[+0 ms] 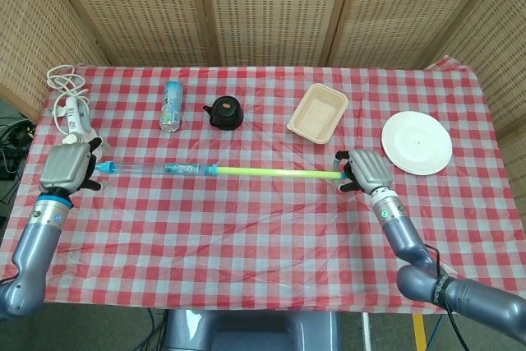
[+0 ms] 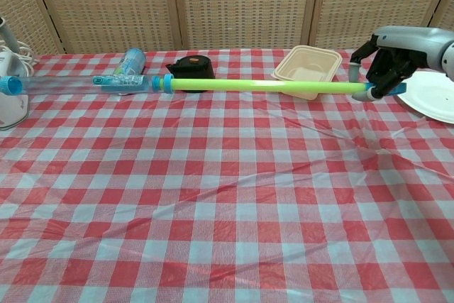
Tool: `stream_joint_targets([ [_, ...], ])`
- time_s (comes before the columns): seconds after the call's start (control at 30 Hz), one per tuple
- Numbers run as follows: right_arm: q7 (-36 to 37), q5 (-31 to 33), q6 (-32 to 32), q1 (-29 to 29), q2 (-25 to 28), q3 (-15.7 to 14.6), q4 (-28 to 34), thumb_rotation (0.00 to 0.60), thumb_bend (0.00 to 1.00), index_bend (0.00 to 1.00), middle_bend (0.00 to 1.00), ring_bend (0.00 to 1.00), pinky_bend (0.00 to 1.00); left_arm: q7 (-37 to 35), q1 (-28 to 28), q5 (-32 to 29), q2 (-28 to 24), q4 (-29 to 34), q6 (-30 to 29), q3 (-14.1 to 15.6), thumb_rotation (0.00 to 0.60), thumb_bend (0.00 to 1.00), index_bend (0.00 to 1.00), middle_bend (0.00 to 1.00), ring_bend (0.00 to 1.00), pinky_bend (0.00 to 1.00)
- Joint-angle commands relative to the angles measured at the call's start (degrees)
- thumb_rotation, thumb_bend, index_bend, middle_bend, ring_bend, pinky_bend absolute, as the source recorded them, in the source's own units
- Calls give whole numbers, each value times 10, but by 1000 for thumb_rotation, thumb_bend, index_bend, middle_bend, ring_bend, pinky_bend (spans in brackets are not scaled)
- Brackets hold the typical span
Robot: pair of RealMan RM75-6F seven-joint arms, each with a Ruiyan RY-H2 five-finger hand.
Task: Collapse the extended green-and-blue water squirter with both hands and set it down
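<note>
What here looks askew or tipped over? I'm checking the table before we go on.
The can lies on its side near the back edge, beside the black pot. The water squirter, fully extended, is held at one end by the right hand. Nothing is spilled.

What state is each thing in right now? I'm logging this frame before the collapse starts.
water squirter: fully extended, lifted clear of the table.
right hand: grips the squirter's green end.
left hand: at the blue nozzle tip; grip unclear.
can: lying on its side.
tray: empty.
plate: empty.
black pot: lid on.
white appliance: lying flat, cord coiled.
</note>
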State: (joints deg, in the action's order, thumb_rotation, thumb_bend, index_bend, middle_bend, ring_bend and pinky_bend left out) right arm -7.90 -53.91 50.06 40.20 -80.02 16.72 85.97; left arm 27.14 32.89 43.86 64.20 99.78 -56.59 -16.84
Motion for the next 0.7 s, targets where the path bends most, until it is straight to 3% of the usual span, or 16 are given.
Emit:
stream_joint_targets([
  [0.03,2,0,2,0,3,-1,3,600,500,813,1000,959,410,16,21,-24,3,-4,10,5,600,163,338,800,720,593],
  [0.33,9,-1,2,-1,7,-6,7,600,500,813,1000,959,410,26,49,-55,13,-4,20,17,600,170,373,800,720,593],
  [0.7,21,-3,4,-1,14,-8,13,600,500,815,1000,959,410,28,74,-81,26,-15,18,39,600,272,422,800,720,593],
])
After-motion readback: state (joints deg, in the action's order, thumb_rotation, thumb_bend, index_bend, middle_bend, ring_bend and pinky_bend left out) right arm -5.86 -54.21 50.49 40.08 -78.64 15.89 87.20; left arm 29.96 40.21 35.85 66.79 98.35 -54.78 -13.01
